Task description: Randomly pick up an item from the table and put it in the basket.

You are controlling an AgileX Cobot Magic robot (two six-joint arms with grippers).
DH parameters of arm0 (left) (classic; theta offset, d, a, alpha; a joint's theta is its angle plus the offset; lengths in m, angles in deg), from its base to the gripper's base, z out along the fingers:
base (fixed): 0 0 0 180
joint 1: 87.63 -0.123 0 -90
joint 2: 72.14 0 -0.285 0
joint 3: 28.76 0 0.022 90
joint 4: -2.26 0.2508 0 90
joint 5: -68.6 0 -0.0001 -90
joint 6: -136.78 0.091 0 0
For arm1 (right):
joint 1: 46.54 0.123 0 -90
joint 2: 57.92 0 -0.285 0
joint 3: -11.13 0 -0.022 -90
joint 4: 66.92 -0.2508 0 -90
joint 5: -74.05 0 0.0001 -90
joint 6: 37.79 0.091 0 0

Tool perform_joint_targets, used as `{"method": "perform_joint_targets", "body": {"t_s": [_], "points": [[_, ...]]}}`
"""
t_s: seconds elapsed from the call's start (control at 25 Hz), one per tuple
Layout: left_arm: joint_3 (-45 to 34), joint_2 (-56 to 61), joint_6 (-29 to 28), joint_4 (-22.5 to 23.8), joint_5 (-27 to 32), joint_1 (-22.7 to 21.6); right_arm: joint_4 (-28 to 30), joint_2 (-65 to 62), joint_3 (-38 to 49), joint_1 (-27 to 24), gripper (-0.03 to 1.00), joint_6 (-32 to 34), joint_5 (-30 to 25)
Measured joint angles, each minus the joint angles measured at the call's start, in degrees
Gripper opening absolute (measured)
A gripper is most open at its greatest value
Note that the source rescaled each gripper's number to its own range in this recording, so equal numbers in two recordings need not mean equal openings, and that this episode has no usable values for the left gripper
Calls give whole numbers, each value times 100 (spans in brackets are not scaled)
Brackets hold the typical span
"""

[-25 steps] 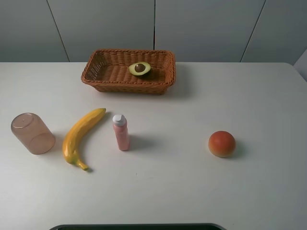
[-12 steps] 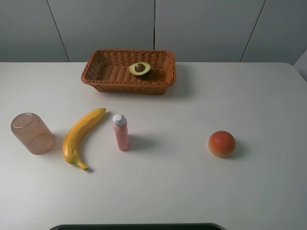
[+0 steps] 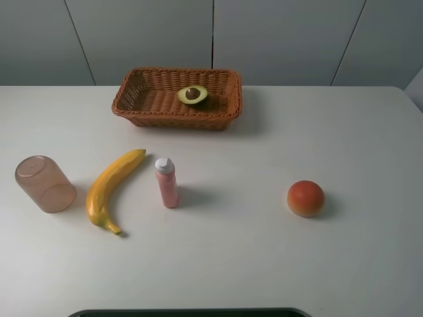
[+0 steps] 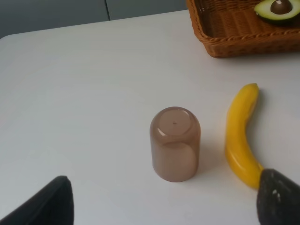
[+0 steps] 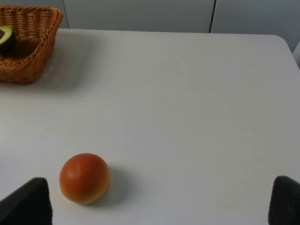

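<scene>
Inside basket, toward its right part, you see avocado half lying pit up. Basket stands at far side of desk. Nearer on desk, left to right: brown cup upside down, banana, pink bottle upright, round orange-red fruit well apart. Left gripper spread wide, holding nothing. Right gripper also spread, holding nothing.

avocado half: cut-face up | in wicker basket | on white table
</scene>
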Motion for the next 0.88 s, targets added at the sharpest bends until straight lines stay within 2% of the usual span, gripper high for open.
{"method": "perform_joint_targets", "body": {"t_s": [0.88], "points": [[0, 0, 0, 0, 0, 0, 0, 0, 0, 0, 100, 31, 9]]}}
